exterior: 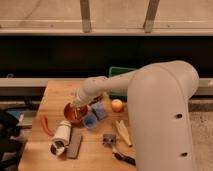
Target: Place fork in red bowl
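Observation:
The red bowl [75, 113] sits on the wooden table [50, 95], left of the middle. My gripper [76, 106] is at the end of the white arm, right over the bowl's inside, pointing down into it. The fork does not show as a separate thing; it is hidden at the gripper or in the bowl.
A white cup [61, 135] lies on its side in front of the bowl, beside a grey block [75, 145]. A red strip [47, 125] lies at the left. A blue cup [90, 121], a blue sponge [99, 110], an orange ball [117, 105], a banana [123, 132] and a green box [120, 75] lie to the right.

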Tool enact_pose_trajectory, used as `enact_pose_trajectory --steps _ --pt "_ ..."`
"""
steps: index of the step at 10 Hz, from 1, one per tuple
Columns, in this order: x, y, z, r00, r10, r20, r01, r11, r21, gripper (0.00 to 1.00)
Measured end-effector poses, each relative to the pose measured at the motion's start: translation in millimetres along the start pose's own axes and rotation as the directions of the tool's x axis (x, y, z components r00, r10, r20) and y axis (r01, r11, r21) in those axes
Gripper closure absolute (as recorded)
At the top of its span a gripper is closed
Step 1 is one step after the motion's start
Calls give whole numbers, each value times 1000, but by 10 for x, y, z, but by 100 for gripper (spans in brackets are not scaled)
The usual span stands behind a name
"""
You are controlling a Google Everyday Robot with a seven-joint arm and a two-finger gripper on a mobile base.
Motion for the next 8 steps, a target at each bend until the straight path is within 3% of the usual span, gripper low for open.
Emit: enact_pose_trajectory --steps 4,6,8 --pt "-149 81 -202 998 -32 52 30 999 42 32" --pt "-283 131 -428 993 -43 114 36 997 63 32" --pt "-290 142 -434 992 -47 117 39 997 64 32"
